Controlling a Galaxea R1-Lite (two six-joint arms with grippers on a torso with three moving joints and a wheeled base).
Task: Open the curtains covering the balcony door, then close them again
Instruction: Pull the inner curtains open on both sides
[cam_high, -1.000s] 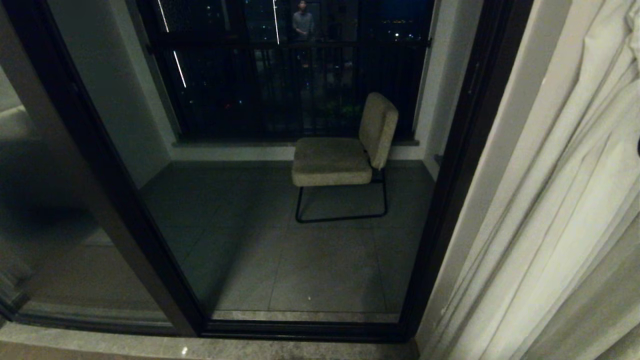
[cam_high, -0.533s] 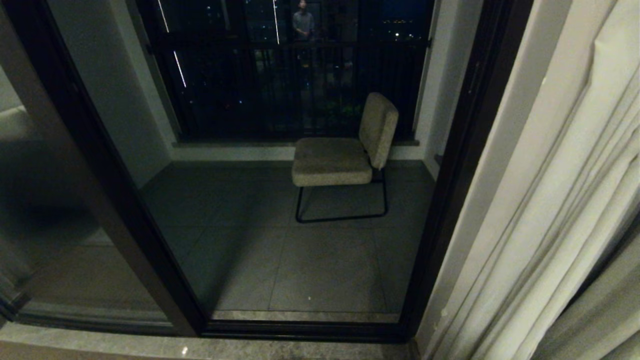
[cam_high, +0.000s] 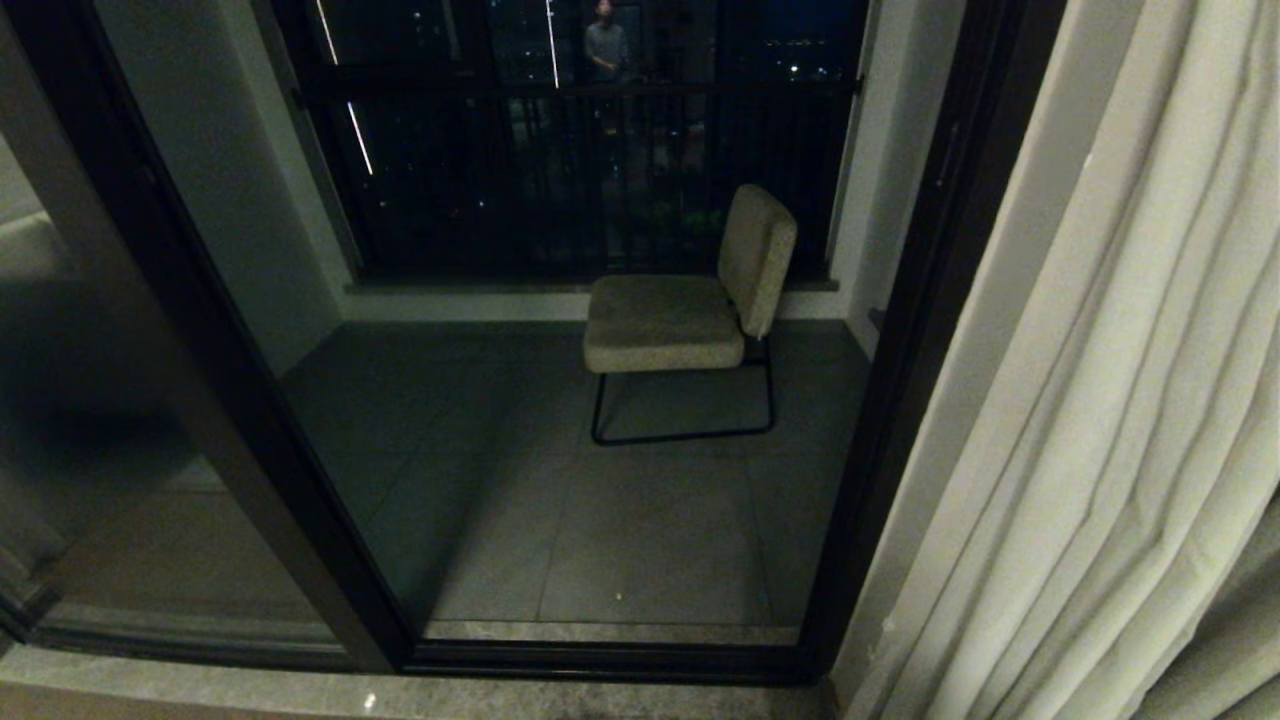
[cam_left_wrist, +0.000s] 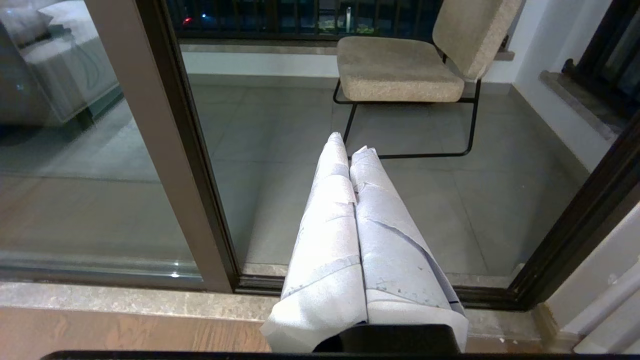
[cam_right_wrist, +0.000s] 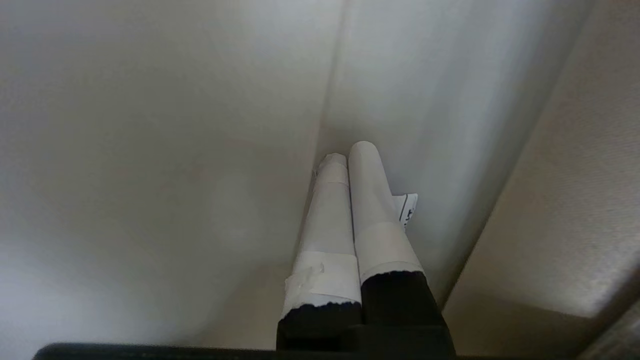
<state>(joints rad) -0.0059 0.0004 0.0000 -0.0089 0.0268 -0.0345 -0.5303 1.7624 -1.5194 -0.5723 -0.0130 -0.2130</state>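
Curtains hang bunched right of the balcony door; right gripper, closed empty, presses into them.

1 chair, 1 curtains set, 1 balcony door, 2 tools: left, right.

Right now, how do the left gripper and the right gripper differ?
The left gripper hangs in free air facing the balcony door and chair; the right gripper is pushed into a fold of the curtains. The left's wrapping is wrinkled, the right's smoother. Both are shut, white-wrapped, holding nothing.
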